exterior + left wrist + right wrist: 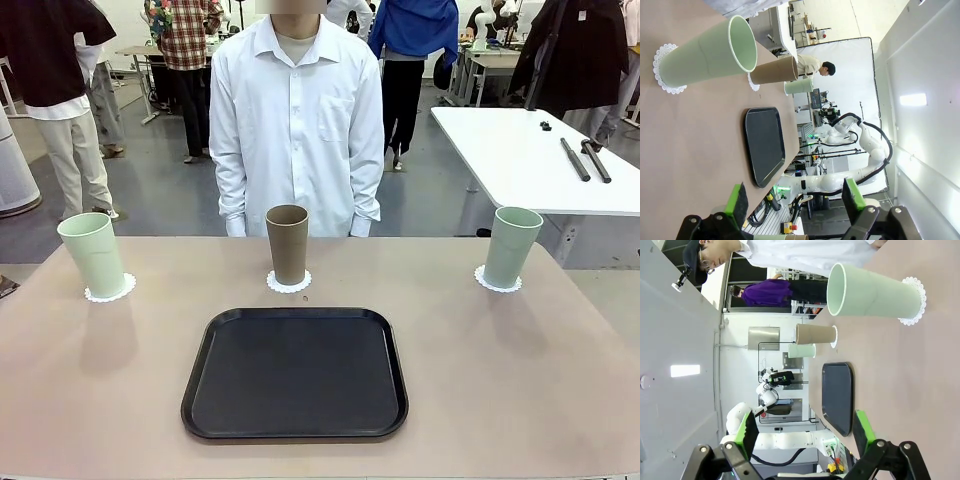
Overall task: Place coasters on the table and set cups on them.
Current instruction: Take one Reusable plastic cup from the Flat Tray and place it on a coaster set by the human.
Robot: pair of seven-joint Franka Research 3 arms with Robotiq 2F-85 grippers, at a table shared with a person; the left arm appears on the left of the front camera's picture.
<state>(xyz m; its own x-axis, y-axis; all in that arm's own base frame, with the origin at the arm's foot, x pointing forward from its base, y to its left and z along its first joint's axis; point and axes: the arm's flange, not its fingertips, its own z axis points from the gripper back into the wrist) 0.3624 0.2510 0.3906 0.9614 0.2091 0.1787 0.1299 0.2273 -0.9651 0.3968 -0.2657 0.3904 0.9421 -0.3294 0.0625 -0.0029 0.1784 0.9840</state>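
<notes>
A beige-tan worktop [560, 380] fills the lower part of the front view. An empty black tray [295, 372] with rounded corners lies flat at its middle, near the robot's edge. Beyond the tray, three cups stand upright in a row along the far side, each on a small white lacy coaster. The left pale green cup [92, 255] sits on its coaster [110, 291] near the worktop's left end. The brown cup [288, 244] stands on the middle coaster [289, 283], just past the tray's far edge. The right pale green cup [512, 246] stands on its coaster [497, 283] near the right end. The three cups are well apart from one another and from the tray.

A person in a white shirt [296, 125] stands at the far side directly behind the brown cup, arms hanging down. Behind and to the right stands a white table [520, 150] with two black rods [585, 160] lying on it. Other people stand farther back in the room.

In the left wrist view, the left tool [796, 200] hangs above the worktop's end with its green-padded fingers spread wide, holding and touching nothing; the nearest green cup lies ahead of it. In the right wrist view, the right tool [806, 432] is likewise spread wide and empty, off the worktop's other end, with the other green cup ahead of it.
</notes>
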